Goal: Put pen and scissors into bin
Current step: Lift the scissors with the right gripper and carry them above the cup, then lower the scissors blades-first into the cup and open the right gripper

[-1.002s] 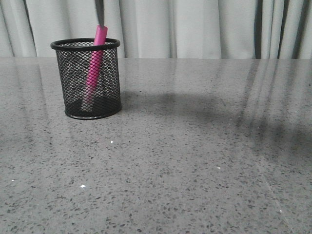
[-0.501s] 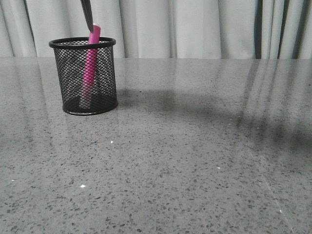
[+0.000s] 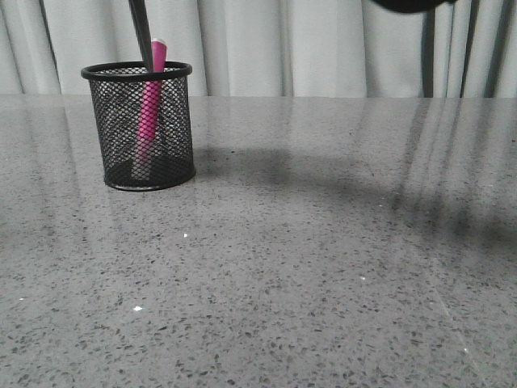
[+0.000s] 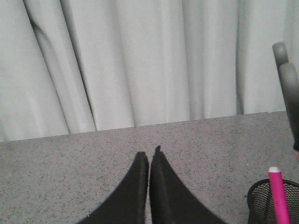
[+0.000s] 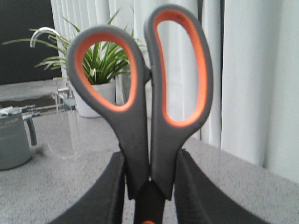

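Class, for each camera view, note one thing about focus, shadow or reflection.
Front view: soft shadow on the table right of the mesh cup. Left wrist view: scissors blurred at the edge. Right wrist view: the handle loops sharp, potted plant behind them soft.

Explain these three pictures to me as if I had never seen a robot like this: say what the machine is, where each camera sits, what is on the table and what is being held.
This is a robot with two arms, each ending in a two-fingered gripper. The wide picture looks forward over a grey speckled table toward a pale curtain. The other two come from cameras on the wrists, so each shows its own gripper's black fingers at the bottom.

On the table stands the bin, a black wire-mesh cup. The pink pen is already in it, its tip poking above the rim.

The right gripper is clamped on the scissors, holding them just below the grey, orange-lined handle loops. In the wide picture their dark blades point down and reach the bin's rim beside the pen.

The left gripper is shut and holds nothing; it is off to the side, with the bin at the edge of its view.
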Motion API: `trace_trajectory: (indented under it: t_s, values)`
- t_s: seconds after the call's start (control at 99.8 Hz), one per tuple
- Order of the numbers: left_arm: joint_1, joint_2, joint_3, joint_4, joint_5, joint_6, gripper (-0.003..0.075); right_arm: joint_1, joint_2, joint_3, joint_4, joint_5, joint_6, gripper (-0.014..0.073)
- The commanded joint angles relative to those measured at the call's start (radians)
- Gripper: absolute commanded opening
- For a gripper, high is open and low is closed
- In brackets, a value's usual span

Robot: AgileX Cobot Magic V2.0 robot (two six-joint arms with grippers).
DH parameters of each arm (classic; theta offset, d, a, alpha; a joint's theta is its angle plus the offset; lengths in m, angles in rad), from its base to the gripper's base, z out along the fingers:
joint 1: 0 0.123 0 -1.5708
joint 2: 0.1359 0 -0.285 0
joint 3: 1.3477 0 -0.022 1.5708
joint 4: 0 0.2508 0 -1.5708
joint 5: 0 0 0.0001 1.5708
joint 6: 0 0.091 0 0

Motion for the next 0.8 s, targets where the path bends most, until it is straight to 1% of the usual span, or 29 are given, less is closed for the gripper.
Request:
trace_trajectory:
  t_s: [0.0,0.381,0.791]
  values:
    - [0.001,-0.004,-0.027,-0.018,-0.074,-0.010,-0.0022,-0.006,-0.025,-0.034,0.029,-0.078,-0.013,-0.0075]
    - [0.001,-0.004,-0.027,-0.018,-0.074,-0.010,-0.0022,-0.010,-0.006,-0.030,0.027,0.024,-0.013,-0.0076]
    - [0.001,-0.004,-0.027,-0.018,-0.074,-0.010,-0.0022,-0.010,0.033,-0.030,0.027,0.022,-0.013,-0.0075]
